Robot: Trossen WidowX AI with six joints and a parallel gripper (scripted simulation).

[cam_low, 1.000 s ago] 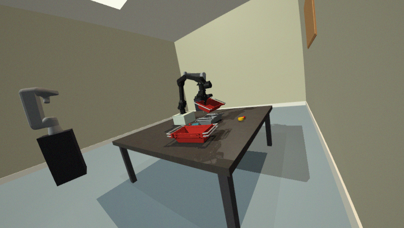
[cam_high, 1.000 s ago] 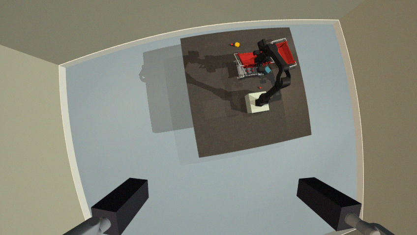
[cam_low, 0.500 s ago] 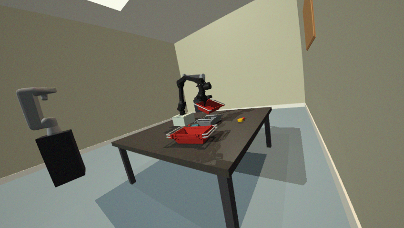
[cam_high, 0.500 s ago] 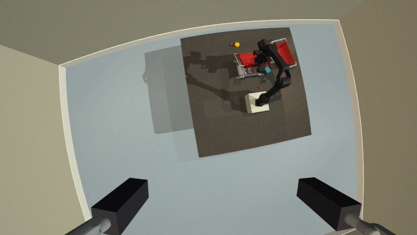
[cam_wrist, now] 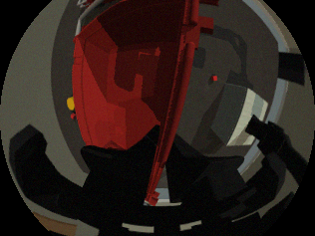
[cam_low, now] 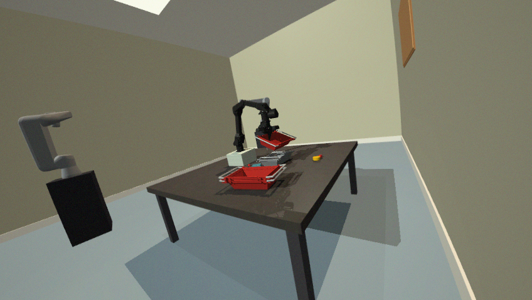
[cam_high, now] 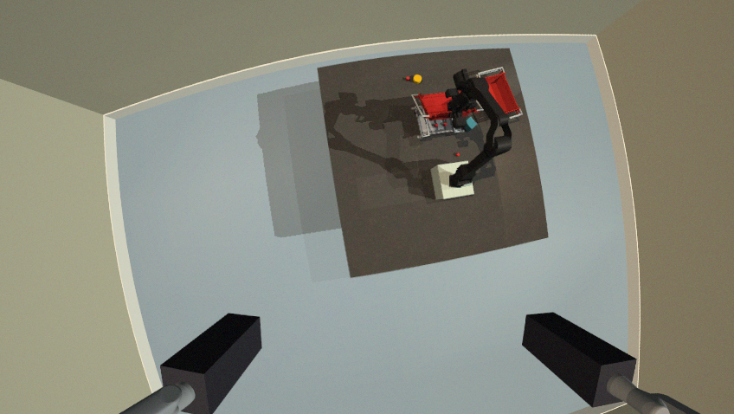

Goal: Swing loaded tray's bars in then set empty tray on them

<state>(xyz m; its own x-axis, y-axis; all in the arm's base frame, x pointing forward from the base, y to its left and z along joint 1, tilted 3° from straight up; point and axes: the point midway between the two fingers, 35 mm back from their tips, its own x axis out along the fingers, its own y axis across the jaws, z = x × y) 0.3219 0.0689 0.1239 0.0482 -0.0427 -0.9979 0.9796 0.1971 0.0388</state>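
Red tray (cam_high: 433, 104) (cam_low: 277, 140) (cam_wrist: 97, 111) hangs tilted, its rim pinched in the gripper (cam_high: 459, 104) (cam_low: 269, 135) (cam_wrist: 160, 128).
The top view shows 2 red blocks (cam_high: 445, 124) inside the grey tray (cam_high: 423, 129) (cam_low: 268, 161), below the gripper; the exterior hides them but reveals the held tray's height above it. Both trays' long axes look roughly parallel.

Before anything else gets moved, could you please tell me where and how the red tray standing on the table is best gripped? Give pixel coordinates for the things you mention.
I would pinch the upper edge of a long wall of the standing red tray (cam_high: 504, 93) (cam_low: 251, 185) from above, one finger inside: it stands upright with an open top and thin walls, and the white bars sit at its two ends.
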